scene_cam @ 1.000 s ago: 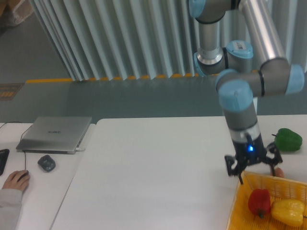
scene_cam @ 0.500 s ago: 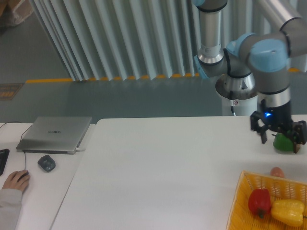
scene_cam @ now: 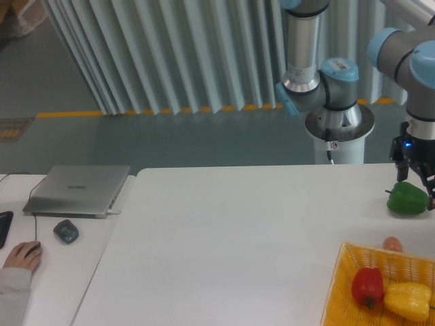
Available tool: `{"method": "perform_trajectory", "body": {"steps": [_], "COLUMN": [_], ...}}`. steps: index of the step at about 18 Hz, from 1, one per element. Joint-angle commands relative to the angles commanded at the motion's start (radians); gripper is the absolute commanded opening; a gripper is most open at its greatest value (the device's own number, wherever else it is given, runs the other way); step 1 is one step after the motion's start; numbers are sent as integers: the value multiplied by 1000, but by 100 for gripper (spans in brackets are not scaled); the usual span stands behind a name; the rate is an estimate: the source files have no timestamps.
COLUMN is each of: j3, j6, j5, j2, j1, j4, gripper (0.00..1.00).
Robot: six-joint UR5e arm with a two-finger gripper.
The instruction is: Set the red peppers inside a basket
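Far to the left of the claw, at the frame's lower edge, you can see a person's hand point(scene_cam: 20, 255) resting on a mouse, with a small dark object point(scene_cam: 66, 231) and a closed laptop point(scene_cam: 78, 190) just beyond it on a separate desk. All of that sits well clear of the arm's reach, which looks deliberate.

The white table point(scene_cam: 224, 238) between there and the claw carries nothing you need to steer around.

Below the claw and a little to its left lies the basket point(scene_cam: 340, 285), and the red pepper point(scene_cam: 367, 286) already rests inside it, touching the yellow pepper point(scene_cam: 408, 301) on its right. A small pinkish object point(scene_cam: 392, 244) sits just behind the basket's far rim; what it is cannot be told.

The claw point(scene_cam: 416, 180) hangs at the right edge, just above the green pepper point(scene_cam: 407, 199), its fingers spread and holding nothing. Judging by where the red pepper lies, your task looks finished. The green one is not yours to move, so you would do well to leave it alone.
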Motion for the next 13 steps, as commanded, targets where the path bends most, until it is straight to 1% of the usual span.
{"method": "perform_trajectory", "body": {"steps": [1,2,8,13], "j3": [-5,-5,-37,-49], "j6": [51,68,76,77], "j5": [21,46,63,60], "j2": [0,0,-6,-5], "j1": [0,-2,-8,-8], "j4": [3,3,2,3], "gripper": [100,100,100,100]}}
